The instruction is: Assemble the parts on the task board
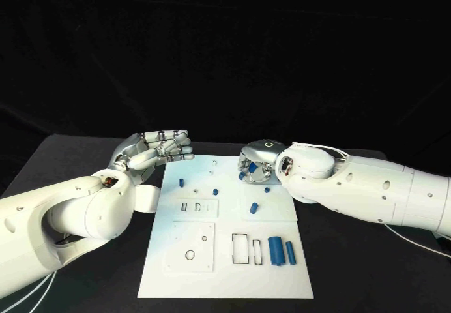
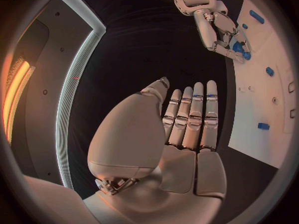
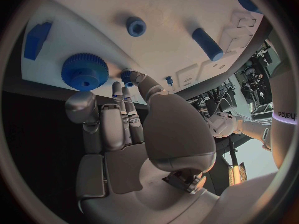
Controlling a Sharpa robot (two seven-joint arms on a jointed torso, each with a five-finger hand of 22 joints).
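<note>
Your right hand [image 1: 255,167] is down on the far part of the task board [image 1: 225,274], with the fingers bent toward the white surface. In the right wrist view you can see its fingertips [image 3: 127,77] closed on a small blue part [image 3: 127,76], pinched between the thumb and a finger, so this hand holds that piece. Just beside the fingers stands a blue gear [image 3: 84,71] with teeth around the rim, and it seems free from the hand. Further on the board in this view are a small blue ring [image 3: 136,26], a blue cylinder [image 3: 207,44] standing upright, and a blue block [image 3: 37,40] at the board's edge.

Your left hand [image 1: 155,149] hovers beside the far left corner of the board. Its fingers are straight and a little apart, palm open, and it holds nothing; the left wrist view shows the same flat palm [image 2: 187,134] over the black table [image 1: 66,156].

On the near part of the board, at the robot's right side, you see two long blue cylinders [image 1: 276,251] lying side by side, next to rectangular slots. Some small blue pieces [image 1: 253,208] are spread on the middle of the board, well apart from both hands
</note>
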